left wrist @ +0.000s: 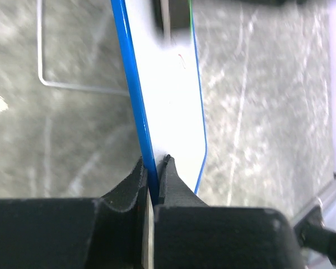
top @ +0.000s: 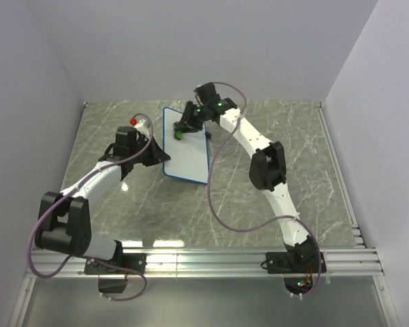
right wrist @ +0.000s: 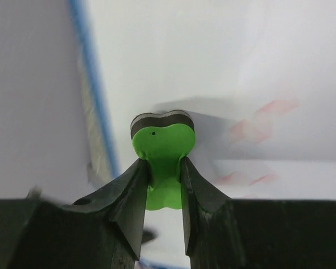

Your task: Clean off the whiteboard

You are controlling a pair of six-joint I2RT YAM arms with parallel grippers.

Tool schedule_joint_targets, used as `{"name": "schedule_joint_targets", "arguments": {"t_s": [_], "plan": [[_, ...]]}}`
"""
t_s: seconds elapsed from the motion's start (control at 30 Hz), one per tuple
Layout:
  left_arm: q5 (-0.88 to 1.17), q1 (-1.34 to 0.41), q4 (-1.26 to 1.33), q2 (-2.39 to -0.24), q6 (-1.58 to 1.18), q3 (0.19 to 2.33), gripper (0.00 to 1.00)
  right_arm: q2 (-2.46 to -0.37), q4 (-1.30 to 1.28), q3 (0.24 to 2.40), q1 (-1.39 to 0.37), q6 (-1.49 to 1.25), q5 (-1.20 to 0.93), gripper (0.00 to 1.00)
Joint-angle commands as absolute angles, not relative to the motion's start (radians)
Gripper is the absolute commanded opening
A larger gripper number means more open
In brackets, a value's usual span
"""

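The whiteboard (top: 189,151), white with a blue frame, is held up tilted above the table. My left gripper (top: 157,155) is shut on its left blue edge (left wrist: 135,101). My right gripper (top: 183,129) is shut on the green bow-shaped eraser (right wrist: 163,151), pinching its waist, with its dark felt end pressed on the board's upper part (right wrist: 224,67). Faint smeared red marks (right wrist: 263,120) show on the board to the right of the eraser. A small red stroke (left wrist: 181,60) also shows in the left wrist view.
A red-capped marker (top: 138,122) lies left of the board's top corner, beside my left arm. Grey walls close in on the table at the left, back and right. A metal rail (top: 259,259) runs along the near edge.
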State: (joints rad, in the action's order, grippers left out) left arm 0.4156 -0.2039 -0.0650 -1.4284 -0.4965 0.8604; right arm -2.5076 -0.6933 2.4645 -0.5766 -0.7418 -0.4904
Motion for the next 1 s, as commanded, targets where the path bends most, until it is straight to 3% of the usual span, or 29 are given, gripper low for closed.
{"name": "schedule_joint_targets", "arguments": {"t_s": [0.0, 0.3, 0.53, 0.8, 0.97], "plan": [[0.592, -0.291, -0.356, -1.401, -0.347, 0.798, 0.0, -2.594, -0.794, 2.473, -0.511, -0.683, -0.336, 0.0], [0.549, -0.291, -0.385, -1.428, -0.342, 0.831, 0.0, -2.496, -0.876, 2.244, -0.583, -0.588, -0.316, 0.0], [0.538, -0.291, -0.373, -1.44, -0.345, 0.833, 0.0, -2.317, -0.77, 1.982, -0.715, -0.607, -0.362, 0.0], [0.537, -0.291, -0.377, -1.44, -0.337, 0.838, 0.0, -2.261, -0.739, 1.98, -0.793, -0.663, -0.373, 0.0], [0.54, -0.291, -0.377, -1.414, -0.342, 0.816, 0.0, -2.442, -0.842, 2.294, -0.753, -0.634, -0.33, 0.0]]}}
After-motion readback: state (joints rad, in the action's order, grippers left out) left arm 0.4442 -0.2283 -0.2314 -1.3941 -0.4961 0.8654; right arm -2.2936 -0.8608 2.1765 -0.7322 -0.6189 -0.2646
